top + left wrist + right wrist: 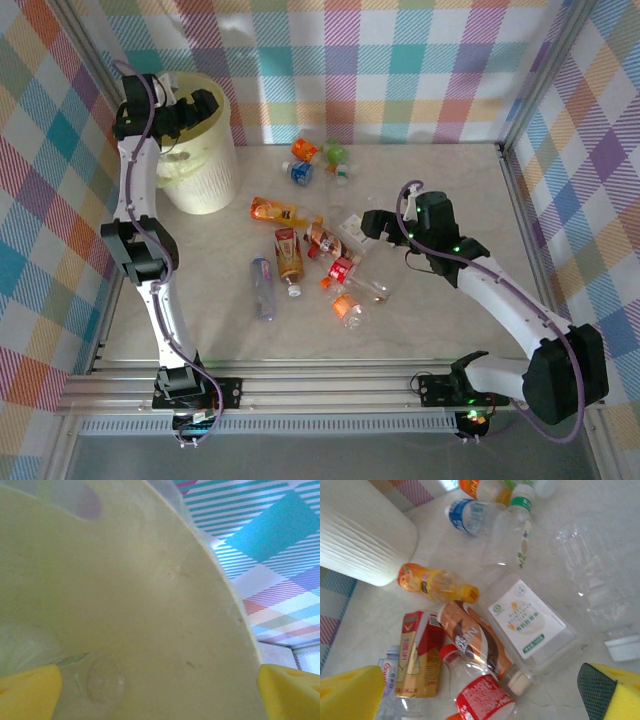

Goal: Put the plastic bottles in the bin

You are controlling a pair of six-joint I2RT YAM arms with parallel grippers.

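Cream-yellow round plastic bin (205,172) stands at the far left of the pale table (450,190). Your left gripper (200,105) hangs over its mouth, yellow fingers (30,692) spread wide and empty. One clear bottle (105,681) lies inside. Your right gripper (373,226) hovers with jaws apart over the small plastic bottles (290,255) scattered mid-table.

**Plaid on every side of this setup**

Pastel plaid cloth (400,70) covers the back wall. The same check runs down the left side (40,150) and the right side (600,180). Silver metal posts (545,70) stand in the far corners. The tabletop (450,190) is a pale, marble-looking slab, pretty evenly lit, and the back cloth has a brighter wash across it. Ribbed aluminium rails (330,385) run along the near edge.
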